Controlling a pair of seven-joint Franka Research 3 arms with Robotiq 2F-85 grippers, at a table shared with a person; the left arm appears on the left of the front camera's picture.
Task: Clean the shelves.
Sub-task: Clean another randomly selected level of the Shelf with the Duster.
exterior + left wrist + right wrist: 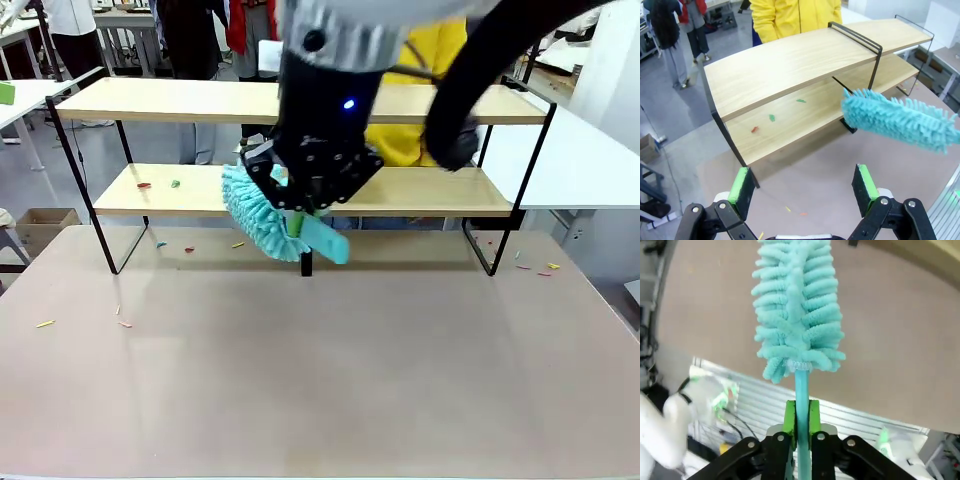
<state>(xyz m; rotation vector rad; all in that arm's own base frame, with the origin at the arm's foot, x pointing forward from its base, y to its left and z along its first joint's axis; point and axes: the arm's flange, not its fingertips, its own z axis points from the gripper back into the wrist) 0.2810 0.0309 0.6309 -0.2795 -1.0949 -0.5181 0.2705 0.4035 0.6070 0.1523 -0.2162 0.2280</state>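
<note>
The shelves [150,100] span the table's far side, two light-wood boards in a black frame; the left wrist view looks at the shelves [790,65] from their left end. Small red and green scraps [145,185] lie on the lower board's left part, also visible as scraps [771,117]. My right gripper [300,215] is shut on the handle of a teal fluffy duster [255,210], whose head hangs in front of the lower board near the centre post. The wrist view shows that gripper [801,415] clamped on the duster [797,305]. My left gripper [802,187] is open above the table, duster [900,117] to its right.
Coloured scraps [124,322] lie scattered on the brown table [320,380], at both left and right [545,268]. A person in yellow [430,50] stands behind the shelves. A white table [590,160] adjoins at the right, a cardboard box [40,225] sits on the floor at left.
</note>
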